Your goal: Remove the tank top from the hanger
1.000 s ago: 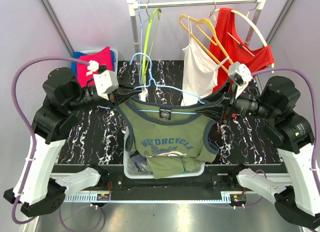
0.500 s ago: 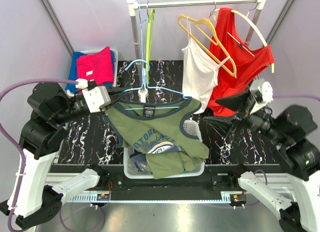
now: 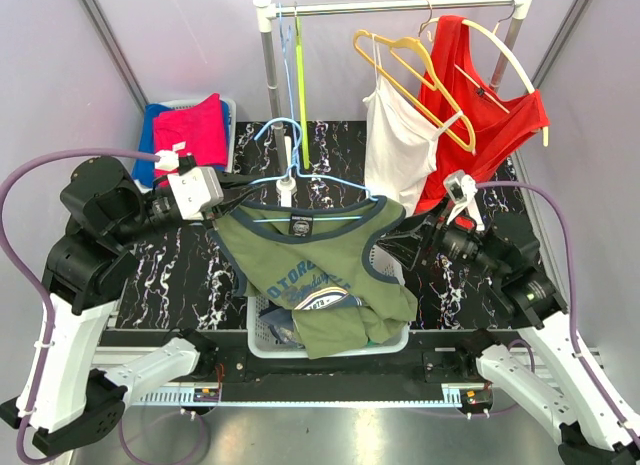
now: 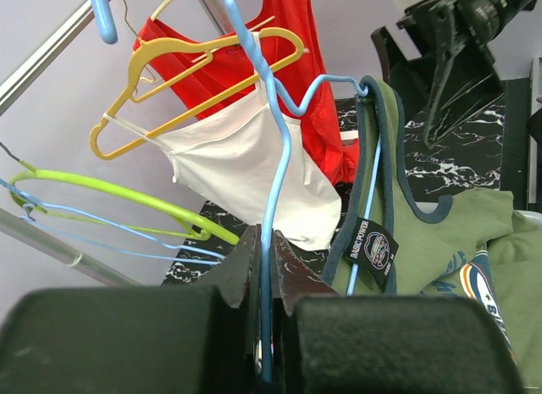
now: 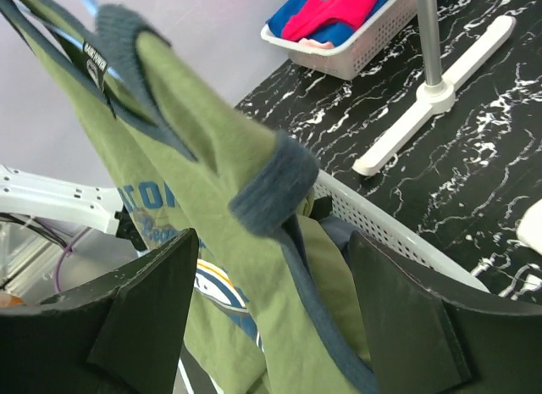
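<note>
An olive tank top with navy trim and a "MOTORCYCLE" print hangs from a light blue wire hanger, with its lower part sagging into the white basket. My left gripper is shut on the hanger wire. In the left wrist view one strap is looped over the hanger's far end. My right gripper is open beside the garment's right shoulder. In the right wrist view the wide-apart jaws stand on either side of a hanging fold of the tank top without pinching it.
A clothes rail at the back carries a white camisole on a yellow hanger, a red top and a green hanger. Its post and foot stand behind the basket. A bin of pink and blue clothes sits at the back left.
My right gripper let go of the tank top's right shoulder, opened, swung away and has come back in lower. The garment's right side slumped down. The left arm drew slightly left with the hanger.
</note>
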Tool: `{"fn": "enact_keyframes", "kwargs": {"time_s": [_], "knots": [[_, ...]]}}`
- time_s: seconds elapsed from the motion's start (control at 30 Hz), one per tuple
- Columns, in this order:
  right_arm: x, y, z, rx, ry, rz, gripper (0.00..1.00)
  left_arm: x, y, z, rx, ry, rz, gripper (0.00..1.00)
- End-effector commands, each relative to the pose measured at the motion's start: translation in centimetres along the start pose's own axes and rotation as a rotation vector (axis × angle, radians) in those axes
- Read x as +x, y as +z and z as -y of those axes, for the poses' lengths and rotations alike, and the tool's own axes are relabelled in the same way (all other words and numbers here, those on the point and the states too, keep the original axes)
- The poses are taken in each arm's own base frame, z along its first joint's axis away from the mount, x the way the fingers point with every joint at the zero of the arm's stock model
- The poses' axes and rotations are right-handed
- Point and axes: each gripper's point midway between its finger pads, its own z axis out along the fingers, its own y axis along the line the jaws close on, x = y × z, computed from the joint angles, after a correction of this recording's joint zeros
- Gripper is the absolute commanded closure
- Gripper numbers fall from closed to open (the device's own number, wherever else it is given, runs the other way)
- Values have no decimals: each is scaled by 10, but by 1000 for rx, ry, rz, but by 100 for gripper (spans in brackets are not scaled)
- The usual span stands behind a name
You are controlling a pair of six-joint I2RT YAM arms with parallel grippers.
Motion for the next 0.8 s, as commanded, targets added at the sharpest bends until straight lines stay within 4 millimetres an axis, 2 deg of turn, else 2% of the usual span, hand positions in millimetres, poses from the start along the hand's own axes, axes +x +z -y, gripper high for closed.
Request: {"fn": "enact_keyframes", "kwargs": {"time_s": [0.0, 0.1, 0.2, 0.23, 0.4, 0.47, 0.53, 0.57, 0.77], "knots": [[-34, 4, -20, -100, -32, 144, 21, -29, -7, -1, -7, 30, 84, 96], [-43, 7, -22, -108, -50, 171, 25, -31, -7, 1, 3, 29, 92, 96], [-45, 9, -21, -111, -37, 177, 33, -31, -8, 2, 3, 26, 94, 96], [-46, 8, -21, -107, -30, 184, 38, -32, -10, 2, -1, 28, 94, 95], [-46, -3, -17, -58, -25, 218, 50, -31, -11, 3, 1, 29, 94, 94], [-42, -7, -15, -32, -18, 206, 50, -29, -10, 3, 1, 28, 90, 94], [-38, -10, -13, -21, -11, 198, 46, -29, -9, 3, 4, 28, 91, 94], [-34, -10, -11, -16, -7, 191, 34, -30, -9, 4, 7, 27, 92, 94], [-21, 1, -4, -28, 39, 167, 26, -35, -8, 1, 7, 22, 104, 94]]}}
